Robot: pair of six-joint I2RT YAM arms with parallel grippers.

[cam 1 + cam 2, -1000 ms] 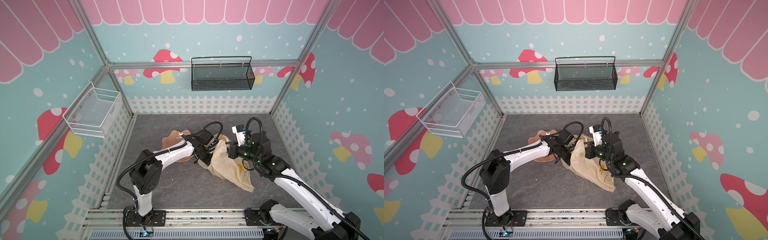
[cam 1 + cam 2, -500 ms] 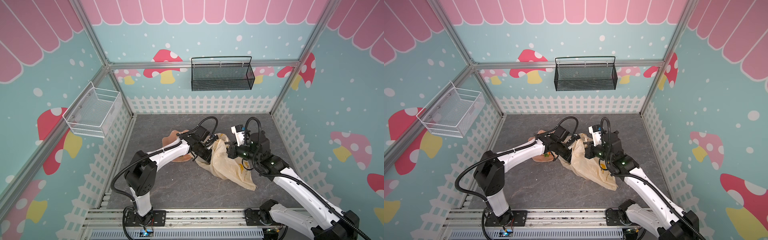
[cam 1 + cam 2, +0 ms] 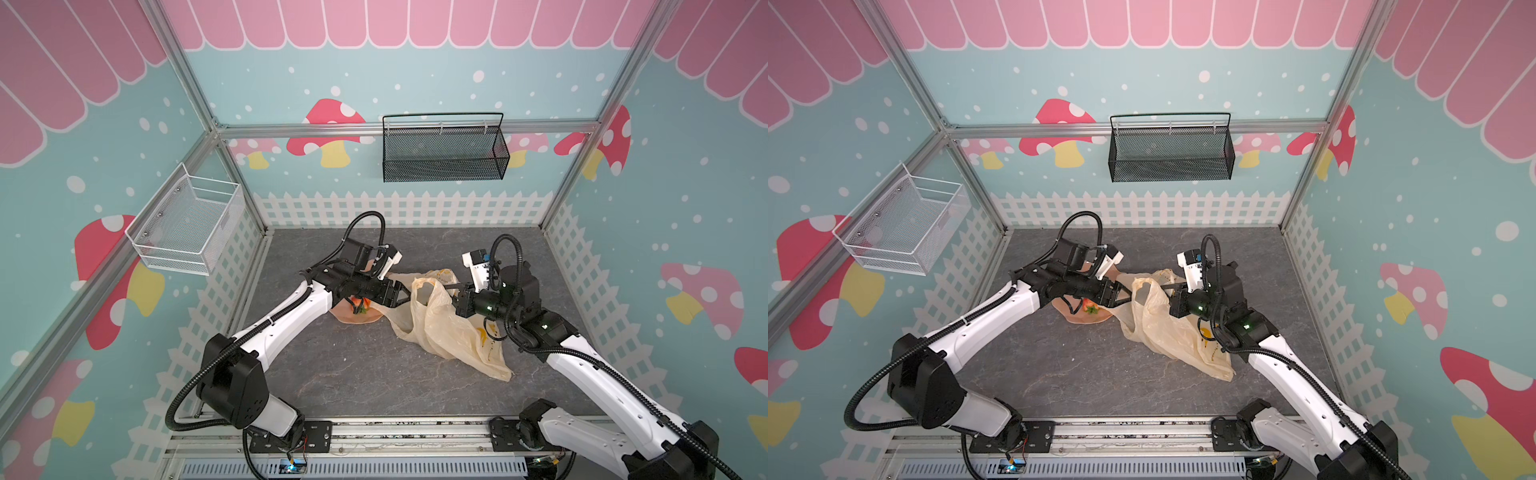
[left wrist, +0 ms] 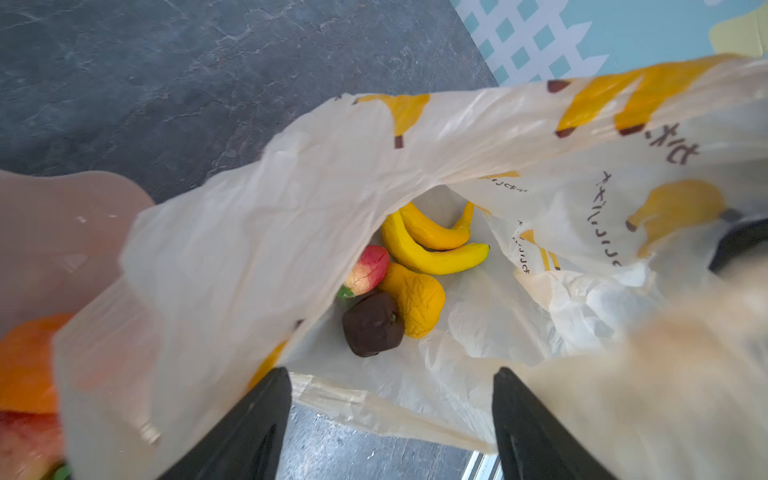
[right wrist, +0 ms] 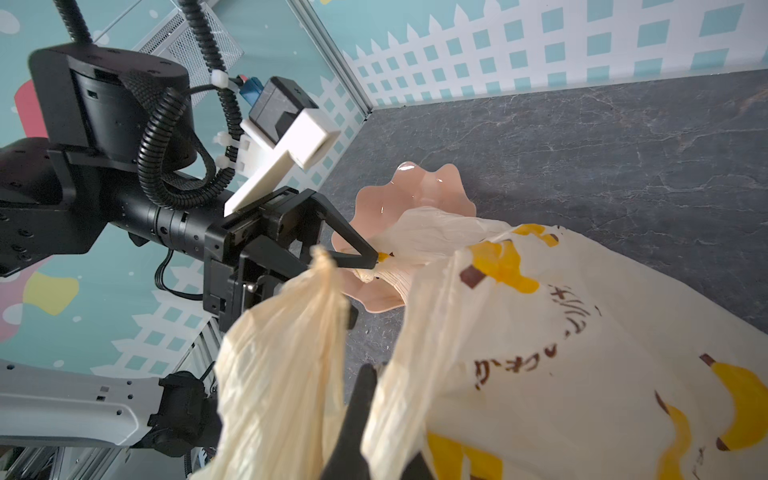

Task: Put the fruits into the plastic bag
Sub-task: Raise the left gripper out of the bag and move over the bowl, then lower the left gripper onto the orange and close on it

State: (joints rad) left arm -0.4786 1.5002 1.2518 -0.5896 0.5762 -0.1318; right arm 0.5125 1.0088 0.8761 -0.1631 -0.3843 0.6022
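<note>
The plastic bag point(image 3: 449, 332) point(image 3: 1167, 332) lies on the grey floor with its mouth held up. My right gripper point(image 3: 453, 291) point(image 5: 365, 395) is shut on the bag's rim by a handle. My left gripper point(image 3: 404, 293) point(image 4: 390, 399) is open and empty at the bag's mouth. In the left wrist view the bag holds two bananas point(image 4: 432, 249), a red strawberry point(image 4: 370, 270), a yellowish-tan piece point(image 4: 415, 299) and a dark brown piece point(image 4: 373, 324). An orange point(image 4: 25, 365) and a red fruit point(image 4: 25, 440) remain on the pink dish point(image 3: 353, 319) point(image 5: 415, 191), partly under the bag's edge.
A black mesh basket point(image 3: 442, 151) hangs on the back wall and a white wire basket point(image 3: 187, 224) on the left wall. White picket-fence walls close the floor on three sides. The left arm crosses over the dish.
My left gripper's jaws have spread wider and the arm has drawn back a little from the bag's mouth. The right gripper keeps hold of the bag.
</note>
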